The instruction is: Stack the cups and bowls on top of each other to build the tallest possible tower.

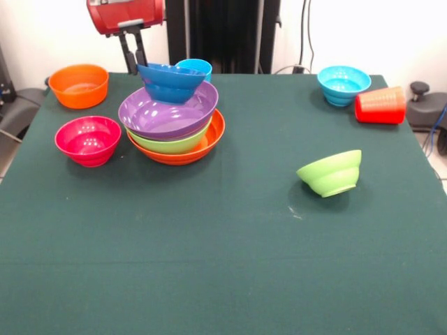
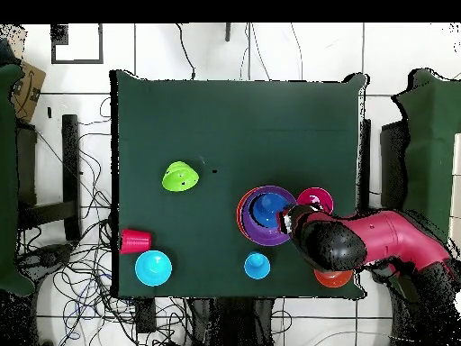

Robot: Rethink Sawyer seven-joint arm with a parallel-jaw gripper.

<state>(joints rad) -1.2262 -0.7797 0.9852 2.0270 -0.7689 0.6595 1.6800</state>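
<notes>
The tower stands at the left in the front view: a large orange bowl, a lime green one, a purple one and a small dark blue bowl on top, slightly tilted. My gripper comes down at the dark blue bowl's left rim and is shut on it. From overhead, the gripper sits at the edge of the dark blue bowl. A light blue cup stands upright just behind the tower. A red cup lies on its side at the right.
A small orange bowl and a magenta bowl sit left of the tower. A light blue bowl is beside the red cup. A small lime green bowl rests tilted mid-right on the green table.
</notes>
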